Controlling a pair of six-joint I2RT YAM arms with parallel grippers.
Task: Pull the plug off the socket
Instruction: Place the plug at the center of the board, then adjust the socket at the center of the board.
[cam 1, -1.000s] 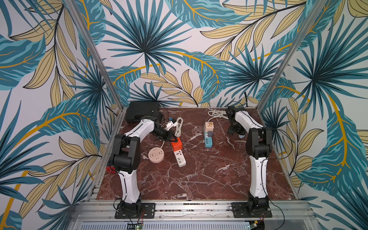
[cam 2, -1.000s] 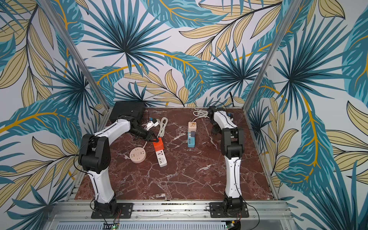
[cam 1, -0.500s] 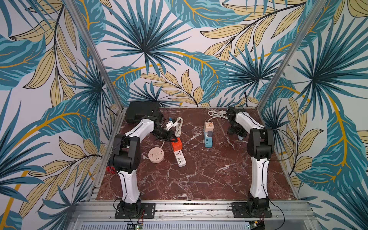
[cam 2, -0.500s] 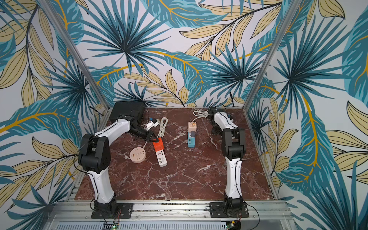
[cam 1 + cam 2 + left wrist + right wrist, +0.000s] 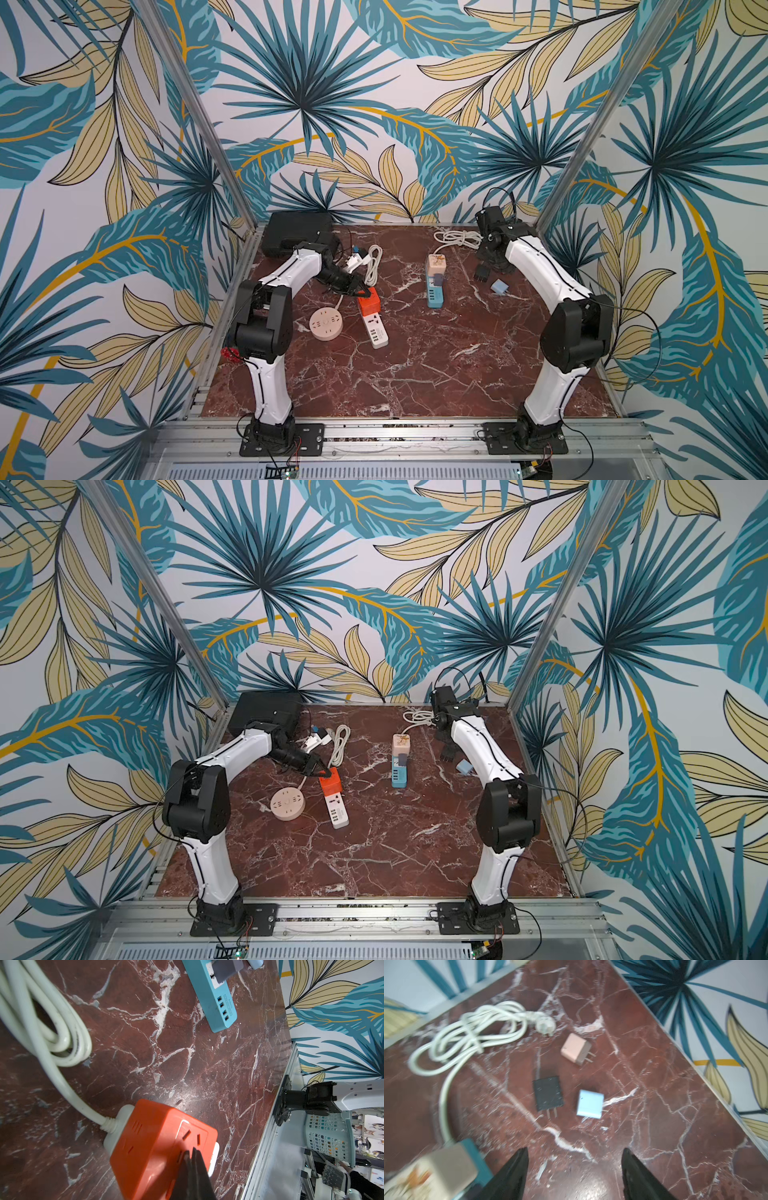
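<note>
The black plug (image 5: 548,1096) lies flat on the marble table (image 5: 654,1147) with its two prongs bare, out of any socket, just beyond the right gripper (image 5: 575,1149). The gripper hangs above the plug with its jaws wide apart and holds nothing. The plug sits roughly in line with the gap, touching neither finger. A pale blue plug (image 5: 589,1104) lies just beside it, and a pink plug (image 5: 575,1049) lies a little farther on, near the end of a coiled white cord (image 5: 471,1028). The blue power strip (image 5: 435,291) lies well apart from the black plug, toward the table's middle, with a beige adapter (image 5: 435,266) on it. The left gripper (image 5: 190,1152) has its jaws pressed together, tips resting on an orange socket cube (image 5: 153,1142). The right wrist view is blurred, so fine detail on the plugs is lost. In both top views the right arm covers most of its own fingers, and the pink plug shows only in the wrist view. A grey plug (image 5: 226,968) in the blue strip is cut off by the frame edge.
</note>
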